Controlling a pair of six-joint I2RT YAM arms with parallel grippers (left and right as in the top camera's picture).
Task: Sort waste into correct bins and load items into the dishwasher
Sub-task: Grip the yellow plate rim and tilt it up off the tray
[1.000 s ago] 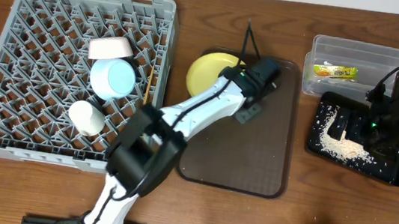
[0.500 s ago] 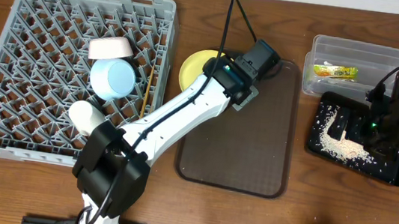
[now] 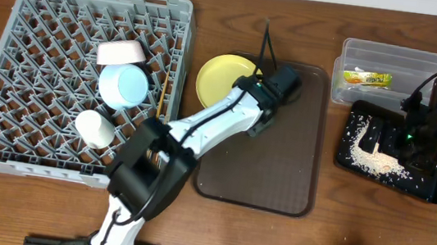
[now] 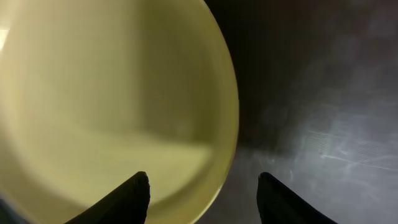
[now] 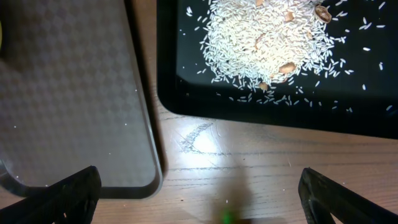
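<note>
Legible text: none in any view.
Printed matter, one item: snack wrapper, yellow-green, lying in the clear tub. It carries red print along its length, too small and blurred from overhead to make out any letters or a brand.

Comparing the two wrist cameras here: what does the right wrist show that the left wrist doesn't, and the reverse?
Only the right wrist view shows the black tray with its heap of white rice crumbs, and the bare wooden table beside it. Only the left wrist view shows the yellow plate close up; the right one has just a sliver of it at its left edge. Both show part of the brown serving tray.
</note>
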